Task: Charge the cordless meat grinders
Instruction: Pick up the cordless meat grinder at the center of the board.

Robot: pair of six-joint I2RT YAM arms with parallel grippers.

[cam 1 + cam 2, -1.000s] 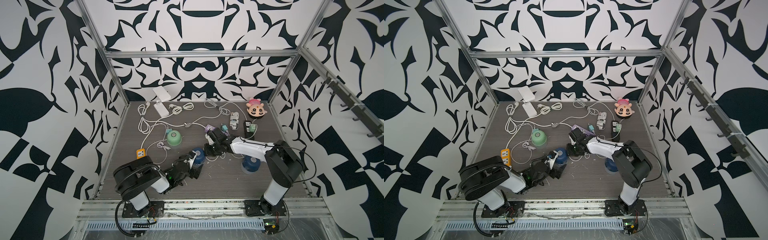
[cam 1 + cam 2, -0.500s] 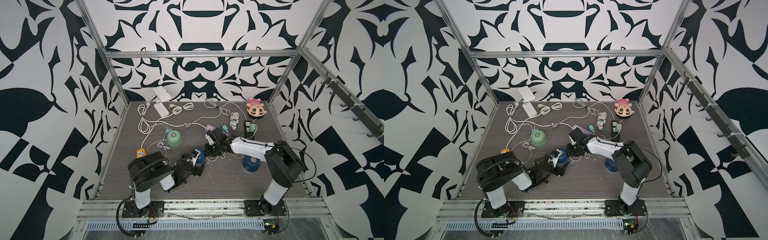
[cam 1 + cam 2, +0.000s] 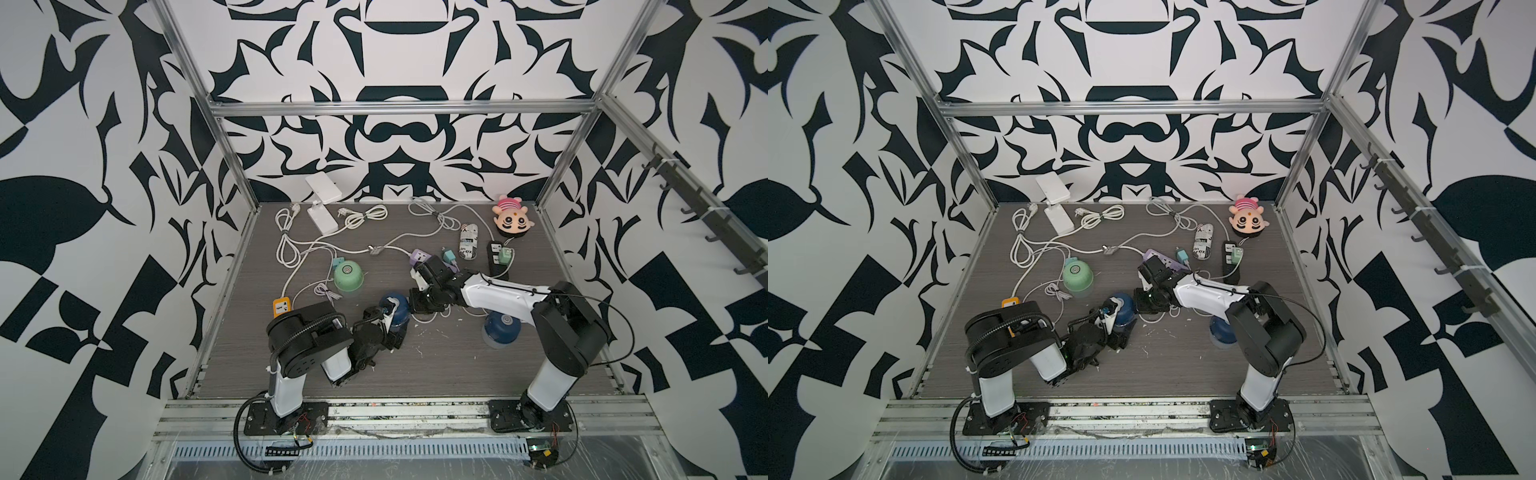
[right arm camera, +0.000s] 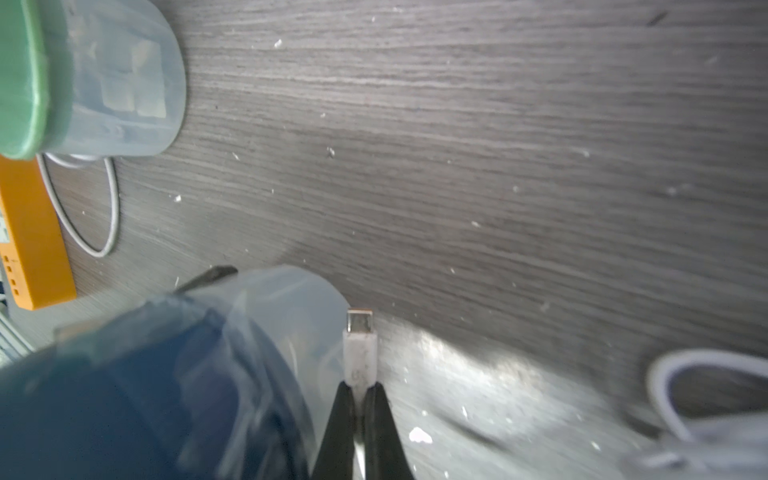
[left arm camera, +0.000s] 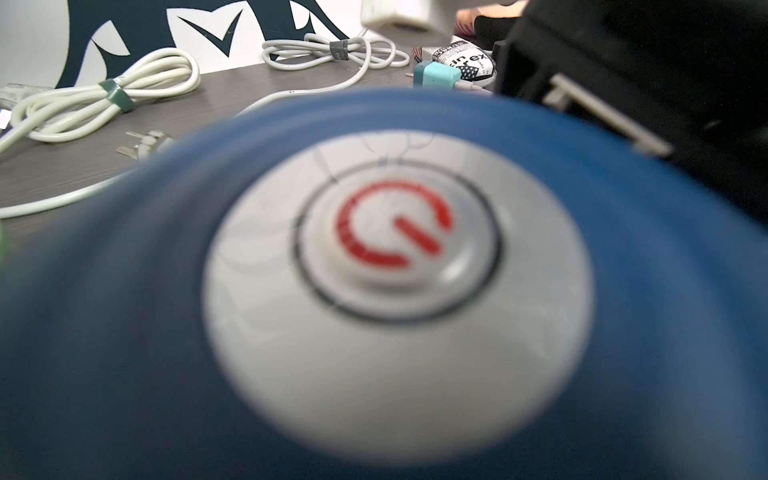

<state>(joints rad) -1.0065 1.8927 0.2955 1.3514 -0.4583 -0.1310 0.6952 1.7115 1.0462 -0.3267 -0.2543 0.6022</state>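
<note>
R hand (image 4: 360,388) pinches the white USB-C plug (image 4: 360,345), fingers pressed onto its shell. Navy grinder (image 3: 395,305) is mid-counter (image 3: 436,361), tipped: button end faces L hand (image 3: 385,319), clear bowl end just beside the plug tip. L hand is at the grinder's near-left side; gripping it, jaws wide. Plug long axis runs leftward alongside the bowl, not into the navy body. Charge port not visible. R hand is nearer for insertion. Mint grinder (image 3: 348,279) is far-left, 2nd navy grinder (image 3: 502,328) right, both apart.

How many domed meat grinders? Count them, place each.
3. The mint green domed grinder stands left of centre; one navy blue domed grinder is at the left claw; the second navy grinder stands beneath the right arm.
</note>
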